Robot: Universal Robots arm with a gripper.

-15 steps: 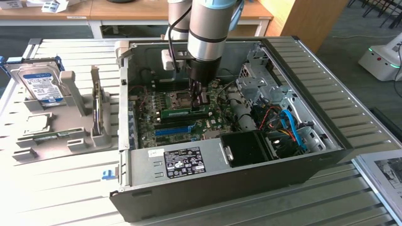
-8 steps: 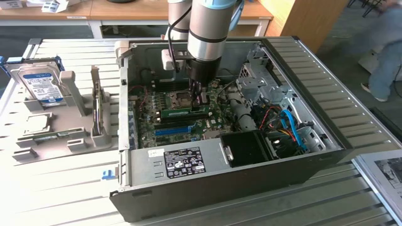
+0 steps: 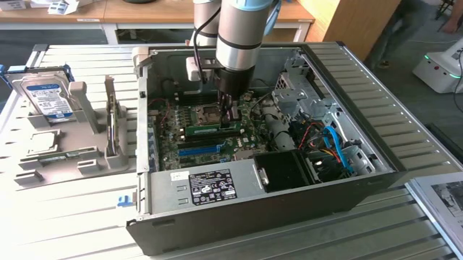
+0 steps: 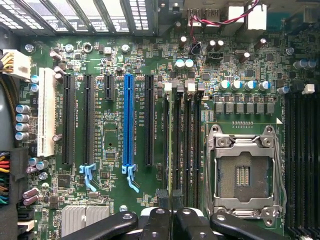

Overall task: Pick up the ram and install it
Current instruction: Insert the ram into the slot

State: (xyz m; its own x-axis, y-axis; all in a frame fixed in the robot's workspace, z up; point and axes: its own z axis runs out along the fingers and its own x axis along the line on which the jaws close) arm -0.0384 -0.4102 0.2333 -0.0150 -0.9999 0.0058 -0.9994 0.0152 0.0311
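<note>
Wooden desks (image 3: pixel 145 13) line the back of the room, and in front of them a slatted metal table (image 3: pixel 72 216) carries everything else. An open computer case (image 3: pixel 376 179) lies on its side on the table, its inside facing up. The robot arm (image 3: pixel 242 38) reaches straight down into it from above. A grey power supply (image 3: pixel 210 187) with a black label fills the near edge of the case, and the green motherboard (image 4: pixel 115 60) covers the floor behind it. On the exterior view's left, beside the case, a grey holder (image 3: pixel 87 157) keeps a hard drive (image 3: pixel 47 97) upright and a square processor (image 3: pixel 40 142) lying flat.

On the board, an empty processor socket (image 4: pixel 243 175) with a metal frame sits beside a row of narrow memory slots, which lie between it and the blue expansion slot (image 4: pixel 129 120).

The ram (image 3: pixel 212 129) stands on edge in one of those memory slots, and from the wrist its thin top edge (image 4: pixel 172 145) runs along the slot. The gripper (image 3: pixel 233 115) is at one end of the stick. Its two black fingers (image 4: pixel 170 196) are drawn close together, pinching that end of the ram between them.
</note>
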